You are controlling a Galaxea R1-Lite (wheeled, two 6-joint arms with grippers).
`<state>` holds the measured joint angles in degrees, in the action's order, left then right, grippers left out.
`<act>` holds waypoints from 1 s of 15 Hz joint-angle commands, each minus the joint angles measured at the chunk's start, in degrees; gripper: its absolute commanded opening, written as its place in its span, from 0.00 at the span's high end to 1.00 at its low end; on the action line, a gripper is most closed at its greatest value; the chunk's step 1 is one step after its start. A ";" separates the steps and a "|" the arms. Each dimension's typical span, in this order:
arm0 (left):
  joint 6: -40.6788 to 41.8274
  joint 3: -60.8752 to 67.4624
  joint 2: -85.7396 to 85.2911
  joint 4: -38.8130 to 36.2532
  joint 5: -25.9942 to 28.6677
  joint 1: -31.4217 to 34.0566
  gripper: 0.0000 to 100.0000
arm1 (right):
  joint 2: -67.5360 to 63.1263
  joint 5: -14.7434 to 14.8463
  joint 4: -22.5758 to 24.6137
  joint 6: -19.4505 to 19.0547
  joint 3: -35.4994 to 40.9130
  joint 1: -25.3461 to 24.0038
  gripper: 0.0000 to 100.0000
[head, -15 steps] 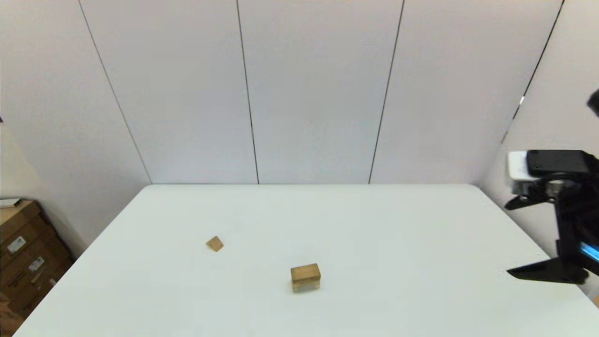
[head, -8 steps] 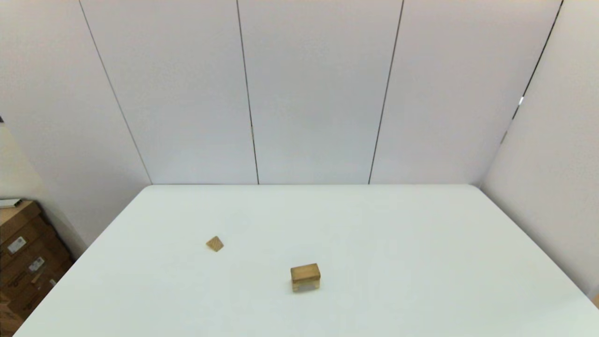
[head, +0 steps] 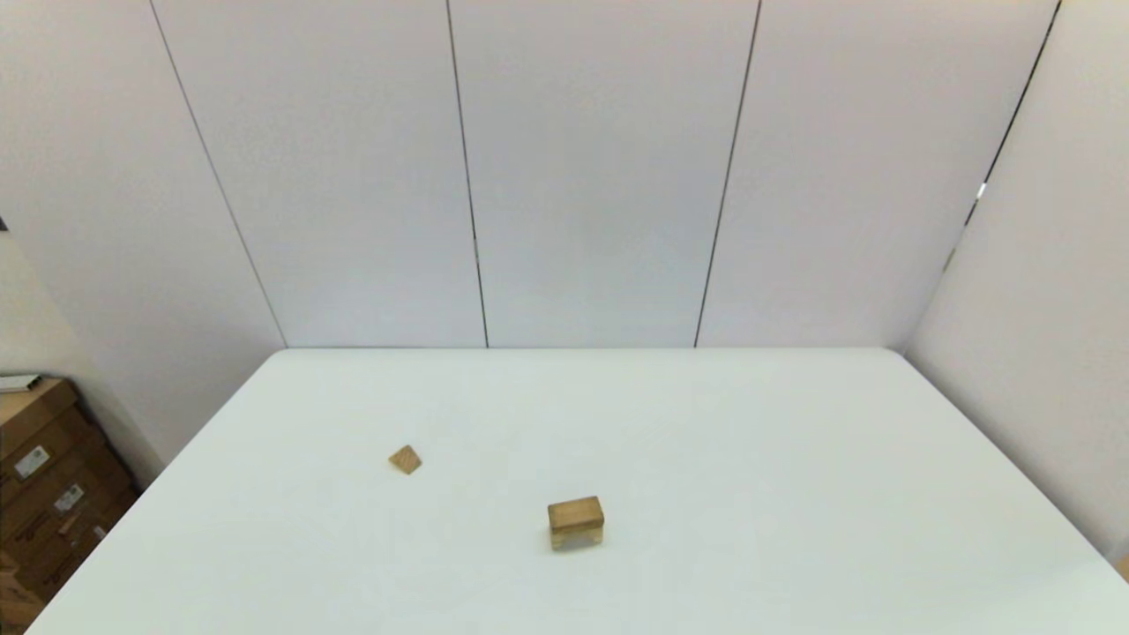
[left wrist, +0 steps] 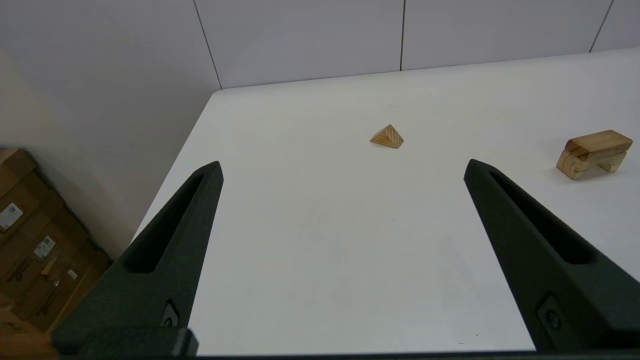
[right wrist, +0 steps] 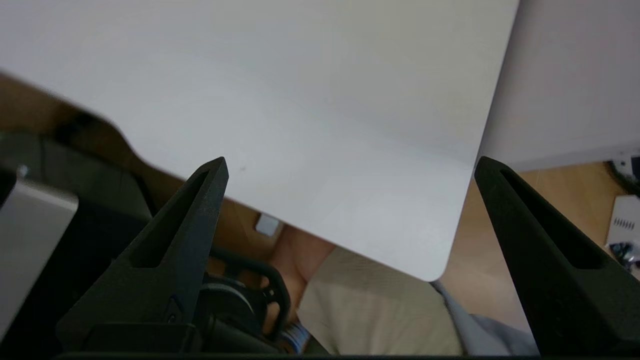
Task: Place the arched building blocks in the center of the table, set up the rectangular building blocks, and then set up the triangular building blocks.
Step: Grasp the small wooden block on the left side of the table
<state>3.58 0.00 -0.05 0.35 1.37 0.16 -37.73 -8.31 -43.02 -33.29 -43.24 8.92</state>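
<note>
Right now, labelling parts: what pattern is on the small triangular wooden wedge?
Light-brown diagonal grain stripes, clearest in left wrist view.

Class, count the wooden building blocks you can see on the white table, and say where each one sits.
3. The triangular block lies alone toward the table's left. The rectangular slab rests flat on the arched block near the centre front. None seems hidden.

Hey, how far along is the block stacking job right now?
Done: the chunky light-brown wooden arched block sits mid-table with the thin flat wooden slab lying on it. In hand: nothing; the left pincer and right pincer are open and empty. Left: the small wooden triangular wedge lies apart on the white table.
</note>
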 commanded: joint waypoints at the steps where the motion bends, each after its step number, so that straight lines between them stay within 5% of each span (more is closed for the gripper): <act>1: 0.11 0.00 0.05 0.00 0.04 0.02 0.00 | 7.41 0.14 11.64 10.09 7.73 1.54 0.00; 6: 0.02 0.00 0.05 0.00 0.04 0.02 0.00 | 11.45 2.51 25.62 18.61 12.04 1.62 0.00; 12: 0.02 0.00 0.05 0.00 0.04 0.02 0.00 | 18.22 2.95 27.20 18.61 15.20 -3.83 0.00; 15: 0.02 0.00 0.05 0.00 0.04 0.02 0.00 | 21.65 4.62 31.95 18.18 20.12 -4.62 0.00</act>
<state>3.63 0.00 -0.05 0.33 1.38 0.16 -19.24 -4.29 -13.80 -14.65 -26.59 4.88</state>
